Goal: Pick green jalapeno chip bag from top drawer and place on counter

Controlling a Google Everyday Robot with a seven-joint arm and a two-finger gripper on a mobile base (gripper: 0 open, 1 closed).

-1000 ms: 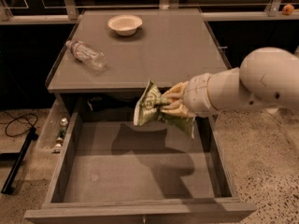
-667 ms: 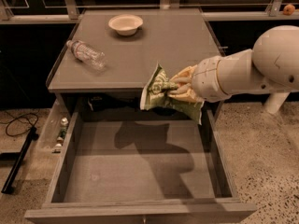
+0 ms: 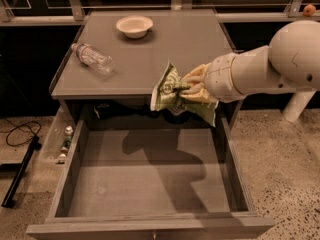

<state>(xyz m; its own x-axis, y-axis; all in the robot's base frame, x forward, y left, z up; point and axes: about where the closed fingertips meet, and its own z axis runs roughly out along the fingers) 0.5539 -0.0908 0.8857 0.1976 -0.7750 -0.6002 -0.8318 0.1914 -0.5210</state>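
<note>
My gripper [image 3: 189, 88] is shut on the green jalapeno chip bag [image 3: 169, 90], a crinkly green foil bag. It holds the bag in the air over the front edge of the counter [image 3: 165, 49], at its right part. The white arm reaches in from the right. The top drawer [image 3: 150, 174] is pulled fully open below, and its flat grey bottom shows only the shadow of the arm and bag.
A clear plastic water bottle [image 3: 92, 57] lies on its side on the counter's left part. A white bowl [image 3: 134, 25] stands at the counter's back. A black cable [image 3: 20, 134] and a dark bar lie on the floor at left.
The gripper has lifted the bag up and away from the drawer, toward the counter's front edge. The arm has risen.
</note>
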